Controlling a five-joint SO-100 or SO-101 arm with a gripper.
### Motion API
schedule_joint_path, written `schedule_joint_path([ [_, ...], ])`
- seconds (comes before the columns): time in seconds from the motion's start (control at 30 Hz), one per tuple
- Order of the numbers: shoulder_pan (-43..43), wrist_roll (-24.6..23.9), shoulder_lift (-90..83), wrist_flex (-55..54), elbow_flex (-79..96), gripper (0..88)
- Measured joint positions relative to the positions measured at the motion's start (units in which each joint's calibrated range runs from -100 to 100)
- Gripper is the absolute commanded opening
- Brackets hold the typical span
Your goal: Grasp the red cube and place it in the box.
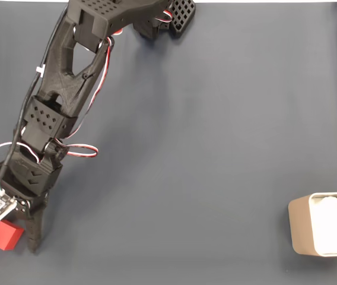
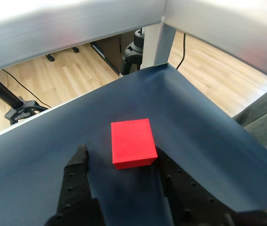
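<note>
**Down at 7 o'clock: tool spread around the cube**

Across the whole table (image 1: 228,136) there's a dark blue-grey covering, pretty plain and matte. From the wrist view you can see past its edge to a light wood-plank floor (image 2: 67,70), a black tripod foot (image 2: 23,107) at about 9 o'clock, a second black stand (image 2: 134,49) near 12, and a pale metal frame bar (image 2: 72,28) running over the top.

The black arm (image 1: 62,101) reaches from 12 o'clock down to roughly 7 o'clock in the fixed view. Its tool (image 2: 119,157) is spread wide, both fingers resting low at the covering. The red cube (image 2: 131,142) sits between the fingertips, right up against the right-hand finger in the wrist view, with a gap to the other one. Not pinched.

The box (image 1: 300,228) is way over at 4 o'clock, white crinkly lining inside, well apart from the cube.
</note>
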Motion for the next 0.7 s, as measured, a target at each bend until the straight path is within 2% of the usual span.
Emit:
schedule_joint_path([
  [0.13,0.00,0.00,-1.48,0.00,1.45,24.2],
  [0.7,0.00,0.20,-5.04,0.00,2.17,21.3],
])
